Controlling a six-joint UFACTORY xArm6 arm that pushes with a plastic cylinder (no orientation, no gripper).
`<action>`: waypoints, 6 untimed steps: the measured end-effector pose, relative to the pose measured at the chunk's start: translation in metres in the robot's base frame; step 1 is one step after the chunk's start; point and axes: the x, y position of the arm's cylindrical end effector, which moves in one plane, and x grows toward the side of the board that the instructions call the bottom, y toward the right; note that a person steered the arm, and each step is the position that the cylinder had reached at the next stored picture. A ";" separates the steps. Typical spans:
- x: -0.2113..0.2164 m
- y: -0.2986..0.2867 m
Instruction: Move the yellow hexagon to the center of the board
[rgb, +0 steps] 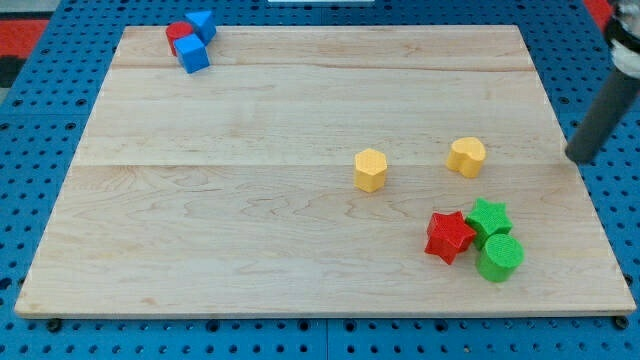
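Note:
The yellow hexagon (370, 169) stands on the wooden board (250, 200), a little right of the board's middle. A yellow heart (467, 156) lies to its right. My tip (577, 158) is at the board's right edge, well to the right of the yellow heart and far from the hexagon. The dark rod rises from it toward the view's upper right.
A red star (448, 236), a green star (489, 217) and a green cylinder (499, 258) cluster at the lower right. A red cylinder (178, 34) and two blue blocks (193, 54) (202, 23) sit at the top left corner. Blue pegboard surrounds the board.

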 end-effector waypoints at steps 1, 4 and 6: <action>0.031 -0.105; -0.009 -0.269; -0.068 -0.286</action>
